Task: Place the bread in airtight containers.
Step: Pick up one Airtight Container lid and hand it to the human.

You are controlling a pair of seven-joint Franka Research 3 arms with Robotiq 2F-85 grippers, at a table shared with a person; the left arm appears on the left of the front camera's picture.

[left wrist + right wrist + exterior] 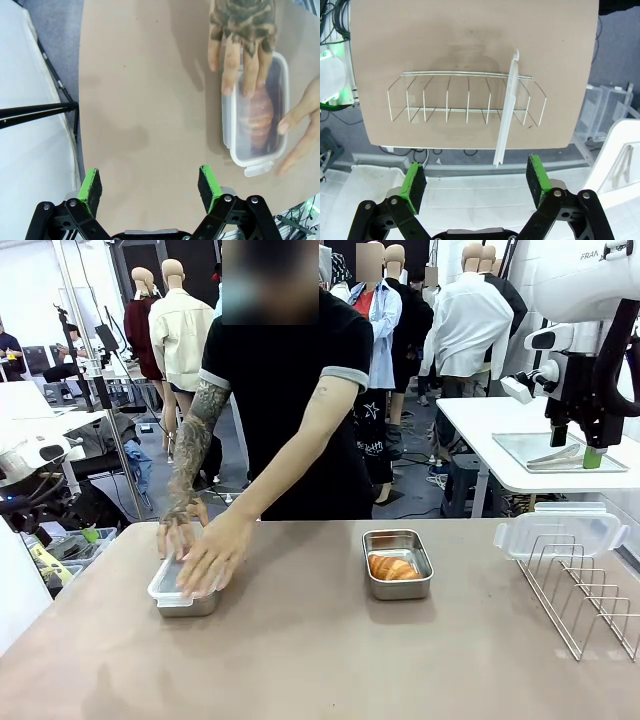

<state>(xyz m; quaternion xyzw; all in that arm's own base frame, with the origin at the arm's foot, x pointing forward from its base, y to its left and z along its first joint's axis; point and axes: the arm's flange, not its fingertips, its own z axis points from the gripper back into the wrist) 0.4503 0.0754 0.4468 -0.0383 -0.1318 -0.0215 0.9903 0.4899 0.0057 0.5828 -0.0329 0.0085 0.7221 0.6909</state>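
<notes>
A person's two hands [205, 550] press a clear lid onto the left steel container [180, 602]. In the left wrist view that lidded container [256, 150] shows a croissant [261, 112] through the lid, with a tattooed hand [242, 30] on top. My left gripper [150, 182] hangs open above bare table, well clear of it. The second container [397, 580] stands uncovered at mid-table with a golden croissant [393, 567] inside. A second clear lid [560, 530] [507, 110] stands in the wire rack. My right gripper [477, 182] [575, 445] is open, high above the table's right edge.
The wire rack [590, 590] [465, 97] sits at the table's right edge. A side table behind it carries a flat steel tray [520, 445] with tongs. The brown tabletop [320, 660] is bare in front of both containers.
</notes>
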